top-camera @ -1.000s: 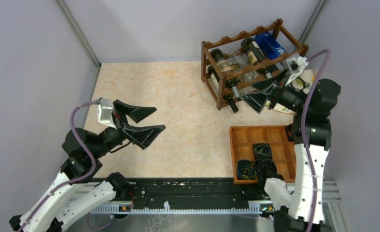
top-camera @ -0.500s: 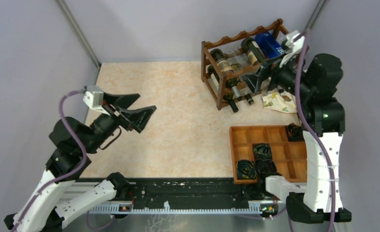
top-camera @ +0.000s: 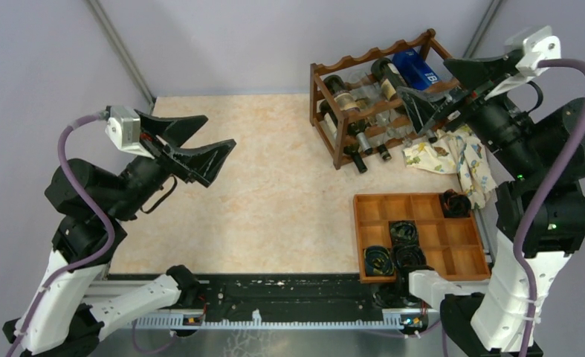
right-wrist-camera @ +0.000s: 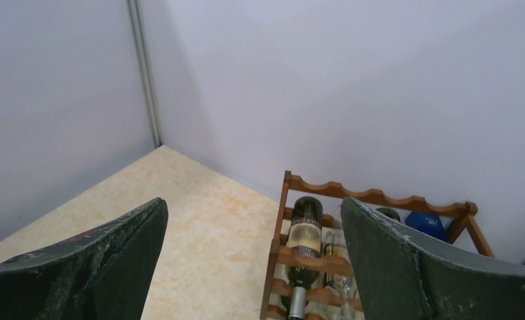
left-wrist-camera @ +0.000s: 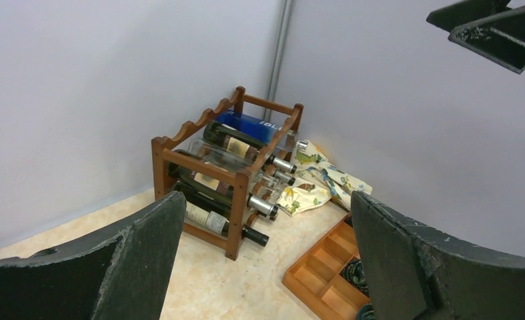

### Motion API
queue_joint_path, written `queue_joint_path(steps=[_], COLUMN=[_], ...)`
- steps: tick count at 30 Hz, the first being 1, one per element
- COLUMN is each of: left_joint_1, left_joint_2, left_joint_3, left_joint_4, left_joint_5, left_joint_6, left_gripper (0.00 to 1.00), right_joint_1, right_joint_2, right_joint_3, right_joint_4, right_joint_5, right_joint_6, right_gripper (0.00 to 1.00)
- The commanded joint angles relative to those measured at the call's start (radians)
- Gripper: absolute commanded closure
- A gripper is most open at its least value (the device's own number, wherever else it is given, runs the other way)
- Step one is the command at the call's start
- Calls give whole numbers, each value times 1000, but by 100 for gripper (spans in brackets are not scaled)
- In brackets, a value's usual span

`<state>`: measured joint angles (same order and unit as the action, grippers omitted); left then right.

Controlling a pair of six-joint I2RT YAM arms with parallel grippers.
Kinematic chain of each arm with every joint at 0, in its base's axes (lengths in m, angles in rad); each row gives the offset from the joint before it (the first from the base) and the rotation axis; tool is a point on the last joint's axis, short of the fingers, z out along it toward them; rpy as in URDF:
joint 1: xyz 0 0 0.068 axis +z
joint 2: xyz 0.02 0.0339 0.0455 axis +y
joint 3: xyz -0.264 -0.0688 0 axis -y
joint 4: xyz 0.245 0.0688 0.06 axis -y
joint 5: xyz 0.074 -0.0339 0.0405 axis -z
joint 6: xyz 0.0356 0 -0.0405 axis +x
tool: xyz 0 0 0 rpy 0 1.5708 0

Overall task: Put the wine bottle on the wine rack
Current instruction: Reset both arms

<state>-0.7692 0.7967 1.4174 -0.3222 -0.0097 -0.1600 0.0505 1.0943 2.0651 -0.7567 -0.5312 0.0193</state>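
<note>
Pale lilac walls close round a beige marbled worktop (top-camera: 274, 201). At its 1 o'clock corner we see the open-frame wine rack of dark reddish-brown wood with scalloped rails (top-camera: 339, 152), standing upright. Several dark glass wine bottles (top-camera: 343, 91) lie across its tiers, necks pointing toward 5 o'clock. A blue container with white lettering (top-camera: 417, 68) rests on the top tier.

Just beside the rack, at its 3 o'clock, a crumpled cloth printed in yellow and blue (top-camera: 460, 152) lies on the worktop. At 4 o'clock sits a flat wooden tray with square compartments (top-camera: 393, 198), and some of these hold dark coiled bundles (top-camera: 404, 232).

We find the left gripper (top-camera: 219, 132) raised over the worktop at 9 o'clock, well apart from the rack, its fingers spread wide with nothing between them. The right gripper (top-camera: 423, 78) hangs high over the rack's 3 o'clock end. Its fingers are likewise spread wide and grasp nothing.
</note>
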Motion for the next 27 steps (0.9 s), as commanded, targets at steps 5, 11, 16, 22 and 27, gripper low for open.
queue_joint_path(steps=[5, 11, 16, 22, 27], left_joint_1=[3, 4, 4, 4, 4], left_joint_2=[-18, -25, -15, -4, -17], left_joint_3=[33, 43, 60, 61, 25], left_joint_4=[46, 64, 65, 75, 115], left_joint_5=[103, 120, 123, 137, 153], left_joint_6=[-34, -46, -33, -19, -33], left_gripper=[1, 1, 1, 1, 1], right_joint_1=[4, 5, 4, -3, -7], right_joint_2=[-13, -11, 4, 7, -19], right_joint_3=[88, 141, 164, 157, 115], right_joint_4=[-4, -22, -32, -33, -22], right_joint_5=[198, 221, 253, 262, 258], right_joint_6=[38, 20, 0, -11, -15], right_gripper=[2, 2, 1, 2, 2])
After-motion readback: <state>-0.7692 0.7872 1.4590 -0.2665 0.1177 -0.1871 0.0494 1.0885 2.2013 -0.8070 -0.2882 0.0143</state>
